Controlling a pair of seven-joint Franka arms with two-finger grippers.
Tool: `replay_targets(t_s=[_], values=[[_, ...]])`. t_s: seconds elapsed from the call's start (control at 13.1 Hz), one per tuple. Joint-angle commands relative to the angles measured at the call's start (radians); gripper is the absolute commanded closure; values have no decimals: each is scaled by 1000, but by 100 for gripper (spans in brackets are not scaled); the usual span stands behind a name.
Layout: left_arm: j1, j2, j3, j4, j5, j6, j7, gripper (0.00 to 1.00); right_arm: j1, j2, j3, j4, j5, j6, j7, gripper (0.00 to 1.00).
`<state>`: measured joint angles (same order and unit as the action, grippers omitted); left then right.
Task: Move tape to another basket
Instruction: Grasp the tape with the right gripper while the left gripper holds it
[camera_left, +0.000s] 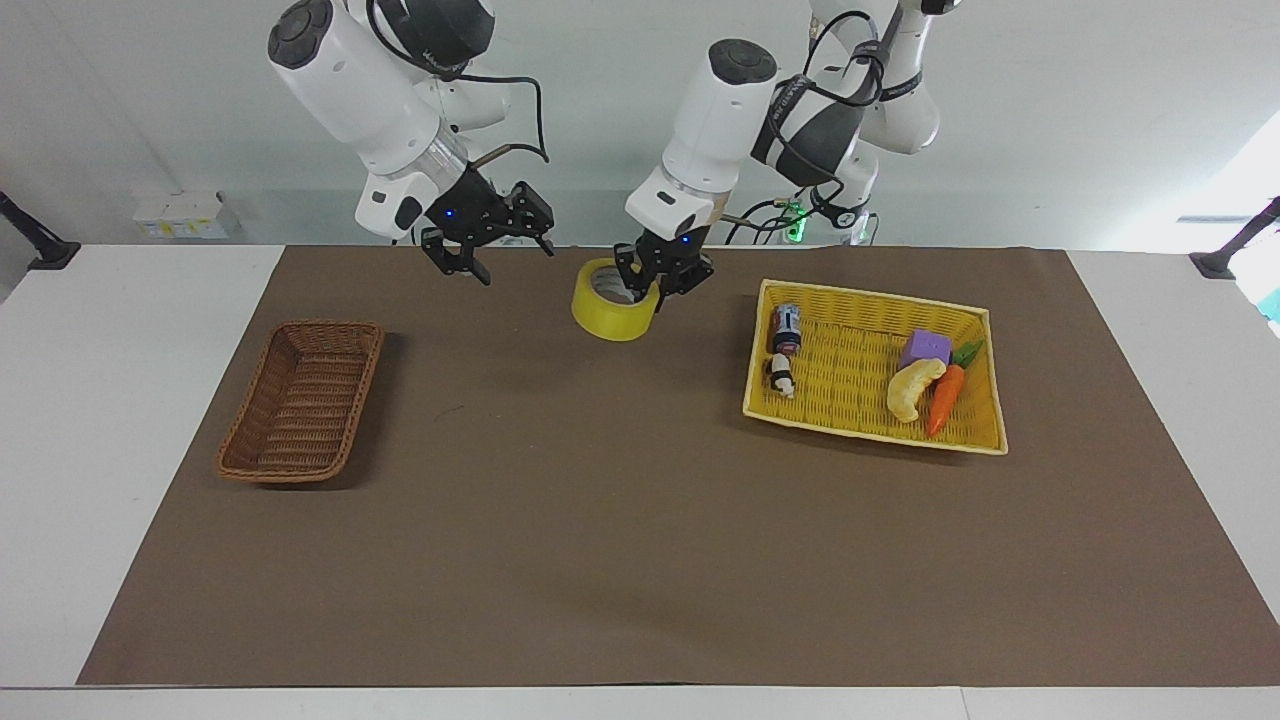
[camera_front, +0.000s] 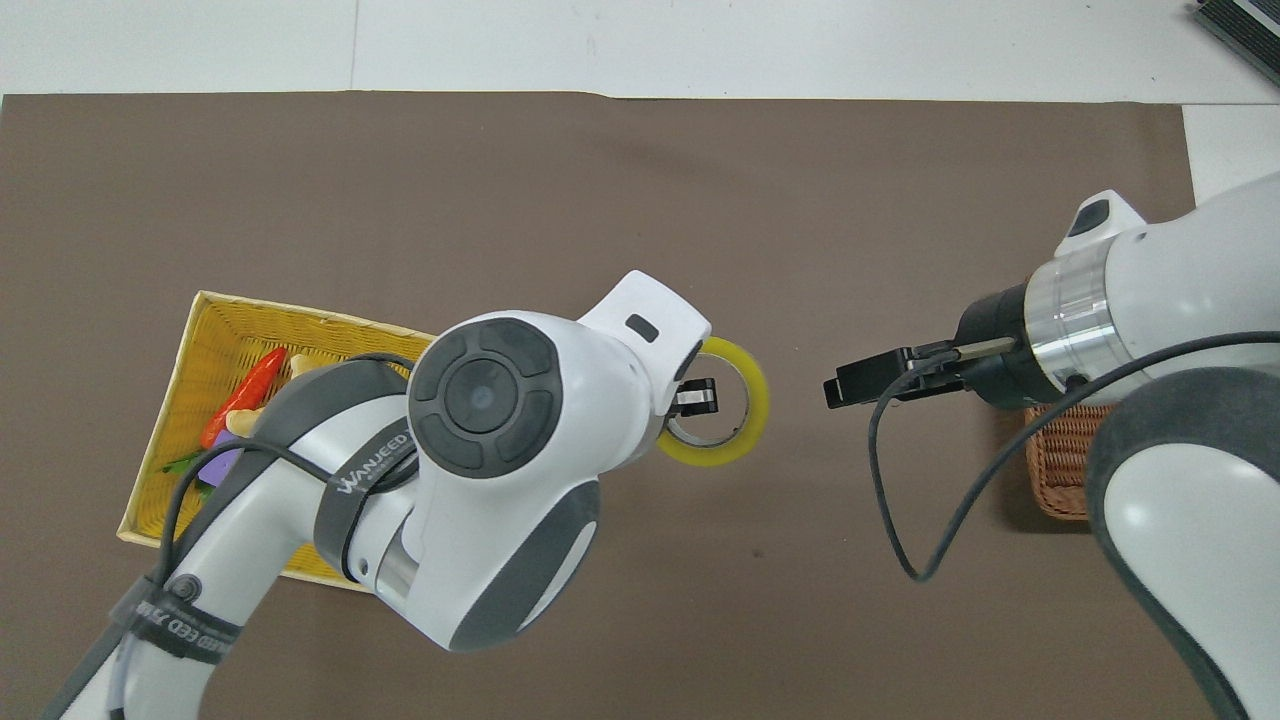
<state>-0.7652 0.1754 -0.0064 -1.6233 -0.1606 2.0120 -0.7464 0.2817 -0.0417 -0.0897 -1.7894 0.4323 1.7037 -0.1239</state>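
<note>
My left gripper (camera_left: 650, 296) is shut on the rim of the tape (camera_left: 600, 320), a yellowish ring with a white core. It holds the tape in the air over the brown mat, between the two baskets. The overhead view shows the tape (camera_front: 712, 456) under my left gripper (camera_front: 695, 397). My right gripper (camera_left: 517, 266) is open and empty in the air beside the tape, toward the right arm's end, apart from it; it also shows in the overhead view (camera_front: 850, 382). The brown wicker basket (camera_left: 372, 370) stands empty at the right arm's end, mostly hidden under the right arm in the overhead view (camera_front: 1050, 485).
The yellow flat basket (camera_left: 870, 295) at the left arm's end holds a small can (camera_left: 787, 328), a panda figure (camera_left: 779, 376), a purple block (camera_left: 927, 348), a banana toy (camera_left: 912, 388) and a carrot (camera_left: 944, 397). A brown mat (camera_left: 600, 520) covers the table.
</note>
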Motion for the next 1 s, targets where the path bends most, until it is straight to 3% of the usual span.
replay_targets(t_s=[0.0,0.69,0.92], values=[[-61,58,19,126,70,-87,-89,100,-18,-33,-1,-80,89,33,-136,0],[-78,39,13,189,61,-154,-168,100,-39,-35,-2,-114,125,42,-266,2],[-77,23,5,195,44,-141,-195,100,-39,-37,-2,-114,125,40,-253,35]])
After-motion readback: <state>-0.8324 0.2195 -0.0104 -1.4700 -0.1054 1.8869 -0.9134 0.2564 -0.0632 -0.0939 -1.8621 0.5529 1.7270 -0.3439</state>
